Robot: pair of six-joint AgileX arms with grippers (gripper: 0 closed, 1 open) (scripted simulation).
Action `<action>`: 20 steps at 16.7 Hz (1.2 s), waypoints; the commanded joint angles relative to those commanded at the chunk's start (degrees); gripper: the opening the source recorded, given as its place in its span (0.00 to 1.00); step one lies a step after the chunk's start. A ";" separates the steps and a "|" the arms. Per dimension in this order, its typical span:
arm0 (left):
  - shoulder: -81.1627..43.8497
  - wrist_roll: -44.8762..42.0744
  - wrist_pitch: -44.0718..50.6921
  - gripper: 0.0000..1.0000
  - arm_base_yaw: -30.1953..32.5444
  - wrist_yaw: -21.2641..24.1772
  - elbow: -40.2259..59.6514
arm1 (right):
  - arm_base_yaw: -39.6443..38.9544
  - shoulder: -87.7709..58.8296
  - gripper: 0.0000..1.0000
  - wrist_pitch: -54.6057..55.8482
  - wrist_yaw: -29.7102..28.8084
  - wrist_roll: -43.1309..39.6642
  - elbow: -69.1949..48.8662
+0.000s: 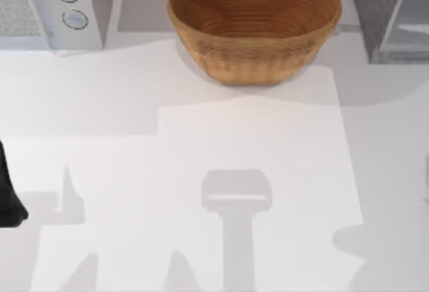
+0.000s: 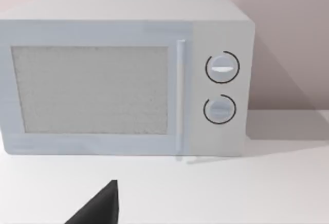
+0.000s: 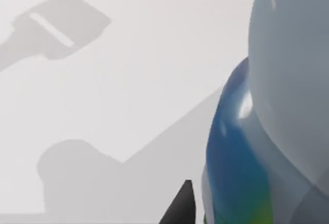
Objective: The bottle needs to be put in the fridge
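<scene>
Right claw (image 3: 181, 206): one dark fingertip visible just beside the bottle; cannot tell whether it is apart or clamped
Bottle (image 3: 247, 147): glossy pale grey plastic with blue-green label band, close up at the right wrist; likely light, stiff, slippery; best taken at the labelled body
Left claw (image 2: 100, 206): parked at the white tabletop's (image 1: 201, 144) left edge, facing the light grey two-knob microwave (image 2: 123, 77); finger state cannot tell
Fridge (image 1: 392, 14): dark grey speckled cabinet, far right corner, beside the brown woven basket (image 1: 255, 21)

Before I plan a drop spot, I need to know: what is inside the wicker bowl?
Nothing shows inside the wicker bowl: its ribbed inner wall and floor look bare. Its near rim hides a strip of the inside closest to the table's front.
</scene>
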State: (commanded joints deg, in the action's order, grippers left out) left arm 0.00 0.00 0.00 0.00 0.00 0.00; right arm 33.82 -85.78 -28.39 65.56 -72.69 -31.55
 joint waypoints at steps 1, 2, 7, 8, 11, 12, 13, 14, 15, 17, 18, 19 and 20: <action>0.00 0.00 0.00 1.00 0.00 0.00 0.00 | -1.75 4.89 0.01 1.79 -3.34 4.15 1.42; 0.00 0.00 0.00 1.00 0.00 0.00 0.00 | -3.69 10.15 0.01 3.74 -6.95 8.68 2.92; 0.00 0.00 0.00 1.00 0.00 0.00 0.00 | -15.08 39.92 0.01 14.88 -27.66 34.99 11.25; 0.00 0.00 0.00 1.00 0.00 0.00 0.00 | -17.27 45.91 0.01 17.10 -31.88 40.25 12.94; 0.00 0.00 0.00 1.00 0.00 0.00 0.00 | -23.17 62.35 0.01 22.85 -43.99 54.32 18.20; 0.00 0.00 0.00 1.00 0.00 0.00 0.00 | -24.97 67.05 0.01 24.32 -47.74 58.25 20.09; 0.00 0.00 0.00 1.00 0.00 0.00 0.00 | -26.68 71.26 0.01 25.53 -51.36 61.71 22.03; 0.00 0.00 0.00 1.00 0.00 0.00 0.00 | -28.30 74.97 0.01 26.49 -54.85 64.70 23.98; 0.00 0.00 0.00 1.00 0.00 0.00 0.00 | -29.79 78.15 0.01 27.22 -57.98 67.21 25.88; 0.00 0.00 0.00 1.00 0.00 0.00 0.00 | -32.21 82.91 0.01 28.08 -62.69 70.79 29.29; 0.00 0.00 0.00 1.00 0.00 0.00 0.00 | -33.06 84.45 0.01 28.27 -64.22 71.86 30.50; 0.00 0.00 0.00 1.00 0.00 0.00 0.00 | -33.60 85.40 0.01 28.36 -65.18 72.48 31.26; 0.00 0.00 0.00 1.00 0.00 0.00 0.00 | -33.82 85.78 0.01 28.39 -65.56 72.69 31.55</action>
State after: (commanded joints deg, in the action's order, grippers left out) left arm 0.00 0.00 0.00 0.00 0.00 0.00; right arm 0.00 0.00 0.00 0.00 0.00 0.00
